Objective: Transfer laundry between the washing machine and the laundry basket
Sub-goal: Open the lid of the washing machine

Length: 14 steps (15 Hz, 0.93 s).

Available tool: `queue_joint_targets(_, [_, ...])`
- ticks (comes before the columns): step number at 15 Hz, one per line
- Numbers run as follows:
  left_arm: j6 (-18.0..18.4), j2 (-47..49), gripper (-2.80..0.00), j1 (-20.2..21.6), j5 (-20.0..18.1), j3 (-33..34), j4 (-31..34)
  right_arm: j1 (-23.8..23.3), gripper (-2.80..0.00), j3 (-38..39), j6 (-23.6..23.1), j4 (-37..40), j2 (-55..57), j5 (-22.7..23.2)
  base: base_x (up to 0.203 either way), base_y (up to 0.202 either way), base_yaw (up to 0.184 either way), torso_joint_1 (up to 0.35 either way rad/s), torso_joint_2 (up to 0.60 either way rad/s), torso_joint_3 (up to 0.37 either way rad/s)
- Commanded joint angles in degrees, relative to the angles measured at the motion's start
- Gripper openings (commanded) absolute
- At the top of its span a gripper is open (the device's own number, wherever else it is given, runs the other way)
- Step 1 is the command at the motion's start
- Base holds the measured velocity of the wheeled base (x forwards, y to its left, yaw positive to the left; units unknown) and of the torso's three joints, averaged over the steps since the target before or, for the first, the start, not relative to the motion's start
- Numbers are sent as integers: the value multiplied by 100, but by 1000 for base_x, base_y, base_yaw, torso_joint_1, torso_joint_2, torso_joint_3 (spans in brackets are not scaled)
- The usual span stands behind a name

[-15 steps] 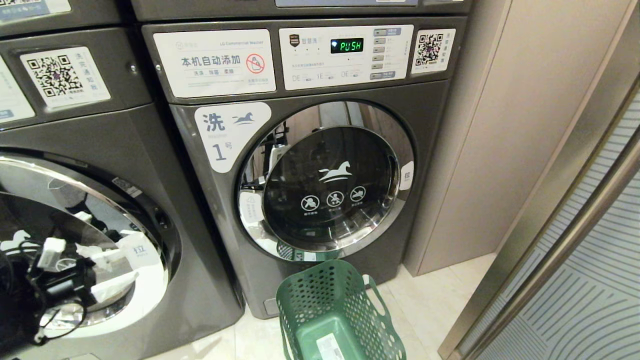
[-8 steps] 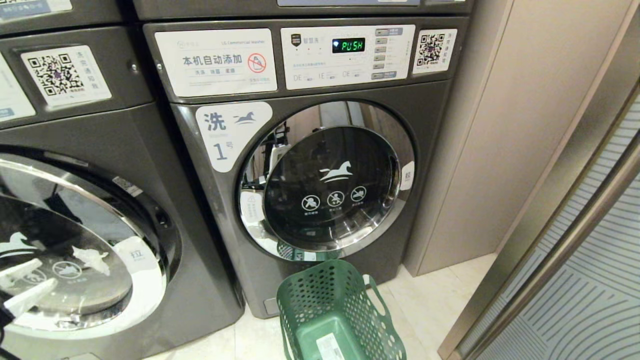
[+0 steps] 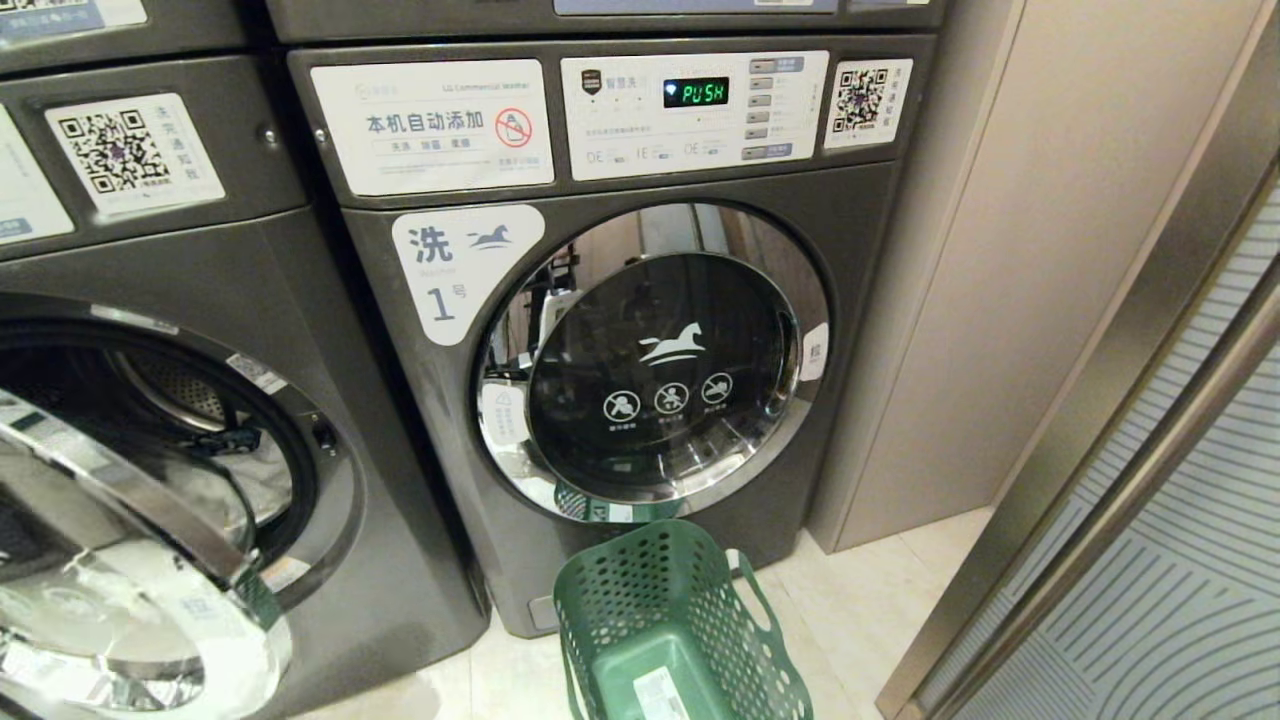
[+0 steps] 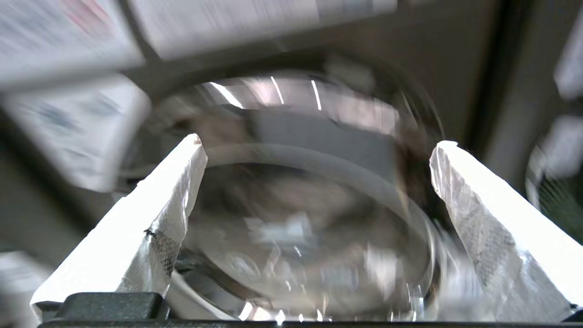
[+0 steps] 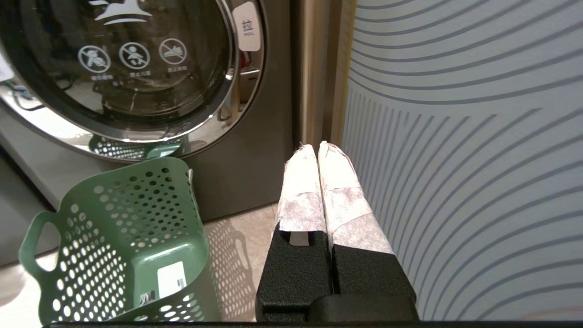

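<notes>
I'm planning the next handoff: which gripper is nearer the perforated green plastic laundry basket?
Right. The right gripper, shut, hangs just beside the green basket. The left gripper, open, faces a washer's round glass door, away from the basket.

We see a pale glossy tiled floor (image 3: 850, 590); a green perforated plastic laundry basket (image 3: 670, 620) stands on it at six o'clock, before the dark grey front-loading washing machine (image 3: 620, 330).

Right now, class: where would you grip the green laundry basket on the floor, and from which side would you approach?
Grip the green laundry basket by its loop handle on the end wall, coming from above. The cut-out probably lets a finger hook through; the perforated walls look too broad to pinch. Its top is open and appears unobstructed.
</notes>
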Motion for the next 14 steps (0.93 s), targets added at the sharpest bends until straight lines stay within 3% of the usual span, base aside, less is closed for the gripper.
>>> queue_joint_targets(1, [-1017,-2236,0,551,828,-123,289,4,-280,193,0,-4,7,-1,0,0,0,0,0,0])
queue_joint_targets(3, [-1923,-3109,0,827,1607,-945,730,4,-280,193,0,-4,7,-1,0,0,0,0,0,0])
queue_joint_targets(5, [-2354,-3285,0,738,1759,-1906,1463,4,-280,193,0,-4,7,-1,0,0,0,0,0,0])
queue_joint_targets(7, [-2460,-3289,0,449,1770,-2505,3066,4,-280,193,0,-4,7,-1,0,0,0,0,0,0])
queue_joint_targets(9, [-2409,-3301,0,130,1789,-3263,5354,4,-280,193,0,-4,7,-1,0,0,0,0,0,0])
queue_joint_targets(10, [-2125,-3303,0,-64,1798,-3576,6591,4,-280,193,0,-4,7,-1,0,0,0,0,0,0])
queue_joint_targets(11, [-1409,-3285,0,-222,1825,-3684,7426,4,-280,193,0,-4,7,-1,0,0,0,0,0,0])
queue_joint_targets(12, [-227,-3235,0,-362,1929,-3610,7782,4,-280,193,0,-4,7,-1,0,0,0,0,0,0])
queue_joint_targets(13, [1198,-3146,0,-522,2139,-3498,7868,4,-280,193,0,-4,7,-1,0,0,0,0,0,0])
queue_joint_targets(14, [2403,-2998,0,-815,2523,-3383,7941,4,-280,193,0,-4,7,-1,0,0,0,0,0,0])
